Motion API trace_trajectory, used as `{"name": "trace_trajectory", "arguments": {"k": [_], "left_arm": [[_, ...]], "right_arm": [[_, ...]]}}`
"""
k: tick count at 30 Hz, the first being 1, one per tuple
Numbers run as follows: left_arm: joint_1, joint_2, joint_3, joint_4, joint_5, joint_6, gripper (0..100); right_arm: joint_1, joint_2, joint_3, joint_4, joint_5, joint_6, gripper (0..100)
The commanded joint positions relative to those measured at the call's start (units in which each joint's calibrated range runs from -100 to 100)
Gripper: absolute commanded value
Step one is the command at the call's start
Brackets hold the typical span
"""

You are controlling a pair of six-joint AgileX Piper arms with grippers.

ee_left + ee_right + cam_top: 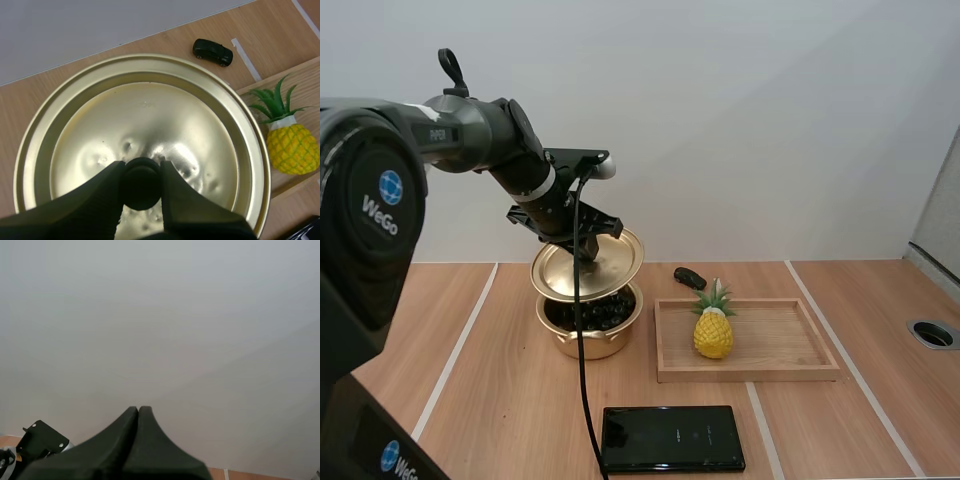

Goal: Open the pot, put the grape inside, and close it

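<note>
Left arm reaches in over the counter (pixel 500 400) from the left. Left hand (pixel 587 254) is clenched on the black knob (pixel 142 187) of the gold lid (pixel 615 258). In the left wrist view, left hand (pixel 141 170) has both fingers (pixel 107 195) pinching the knob from either side, with the lid (pixel 150 115) spread wide beneath them.

Lid is held tilted over the gold pot (pixel 585 345), covering most of the mouth. The side of the mouth toward the camera is uncovered. Cannot tell if the lid's far edge touches the rim.

Grapes (pixel 600 312) are inside the pot, a dark bunch showing under the raised lid edge. Pot sits on the counter, left of centre.

Right of the pot, near the back, a small black toy car (pixel 689 276) sits on the counter just behind the tray's far left corner. It also shows past the lid rim in the left wrist view (pixel 213 52).

Wooden tray (pixel 750 372) lies flat just right of the pot, apart from it. A yellow toy pineapple (pixel 713 332) lies on its side in the tray's left half. From the left wrist it shows beside the lid (pixel 292 149), inside the tray edge (pixel 295 70).

A flat black rectangular slab (pixel 670 438) lies on the counter in front of the pot and tray. Cannot tell what it is.

Right hand (pixel 138 412) is clenched on nothing, fingers pressed together as one dark wedge.
</note>
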Motion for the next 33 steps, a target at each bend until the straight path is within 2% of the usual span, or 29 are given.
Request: {"name": "trace_trajectory", "arguments": {"k": [1, 6, 17, 23, 27, 33], "left_arm": [[-0.19, 1.09, -1.73, 0.42, 3.9, -1.44, 0], [-0.19, 3.32, -1.97, 2.56, 5.62, -2.1, 0], [-0.19, 6.8, -1.97, 2.54, 3.32, -0.56, 0], [-1.74, 7.98, -1.97, 3.66, 2.32, -0.23, 0], [-2.96, 8.44, -1.97, 7.45, -0.41, -2.42, 0], [-3.21, 8.49, -1.97, 13.97, -2.08, -5.15, 0]], "right_arm": [[-0.22, -1.27, -0.18, -0.21, 0.57, 0.11, 0], [-0.22, -1.89, -0.18, -0.31, 0.57, 0.11, 0], [-0.22, -2.02, -0.18, -0.47, 0.57, 0.11, 0], [-0.22, -2.02, -0.18, -0.47, 0.57, 0.11, 0], [-0.22, -2.02, -0.18, -0.48, 1.09, 0.11, 0], [-0.22, -2.02, -0.18, -0.48, 1.28, 0.11, 0]]}}
